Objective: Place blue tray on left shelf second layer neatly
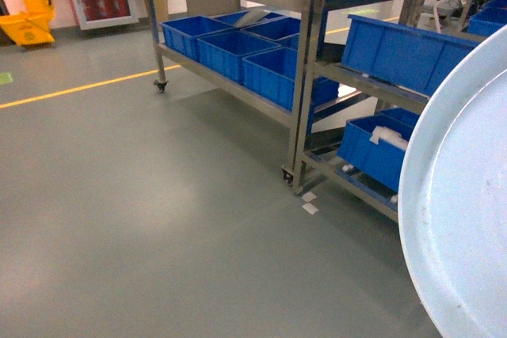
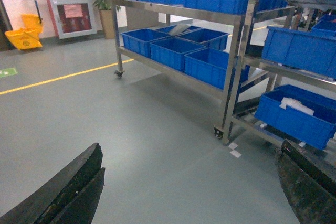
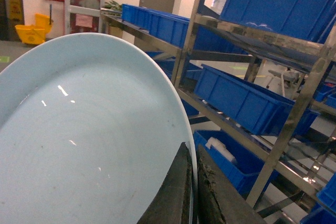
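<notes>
Both right fingers point(image 3: 181, 192) pinch the tray point(image 3: 89, 140) rim; my left gripper point(image 2: 189, 182) hangs open. Keep it level toward the shelf point(image 1: 238, 85), avoiding crates point(image 1: 230, 49).

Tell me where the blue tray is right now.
The blue tray fills the right wrist view, its rim pinched by the right tool. In the head view it sits at the far right edge, in front of the steel rack of blue crates.
</notes>
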Tool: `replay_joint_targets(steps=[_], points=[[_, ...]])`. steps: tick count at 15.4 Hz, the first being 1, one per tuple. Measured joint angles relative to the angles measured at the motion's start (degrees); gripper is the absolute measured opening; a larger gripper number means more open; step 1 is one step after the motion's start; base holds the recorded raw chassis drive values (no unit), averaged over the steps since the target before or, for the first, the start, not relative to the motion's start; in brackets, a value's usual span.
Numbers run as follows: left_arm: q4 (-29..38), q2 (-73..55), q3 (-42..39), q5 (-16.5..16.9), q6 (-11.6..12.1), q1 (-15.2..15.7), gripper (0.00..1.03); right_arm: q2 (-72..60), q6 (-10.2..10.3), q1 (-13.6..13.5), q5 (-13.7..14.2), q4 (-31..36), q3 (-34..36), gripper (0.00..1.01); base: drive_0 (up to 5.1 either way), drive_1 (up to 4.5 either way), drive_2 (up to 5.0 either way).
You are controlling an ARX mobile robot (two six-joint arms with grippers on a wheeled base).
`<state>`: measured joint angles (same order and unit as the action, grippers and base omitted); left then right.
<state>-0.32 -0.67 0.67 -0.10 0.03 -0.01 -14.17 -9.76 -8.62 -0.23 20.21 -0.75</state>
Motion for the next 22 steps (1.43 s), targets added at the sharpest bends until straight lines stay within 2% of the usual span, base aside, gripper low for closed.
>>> replay_joint_targets(steps=[10,22], points=[[0.0,0.0,0.0,0.0,0.0,0.0,0.98,0.0,0.0,0.0,0.0,0.0,0.0,0.02,-1.8,2.49,-6.1],[-0.3,0.0,0.0,-0.2,0.0,0.0,0.98,-0.5,0.0,0.0,-0.2,-0.3,0.0,0.02,-4.3,3.31,-4.1]])
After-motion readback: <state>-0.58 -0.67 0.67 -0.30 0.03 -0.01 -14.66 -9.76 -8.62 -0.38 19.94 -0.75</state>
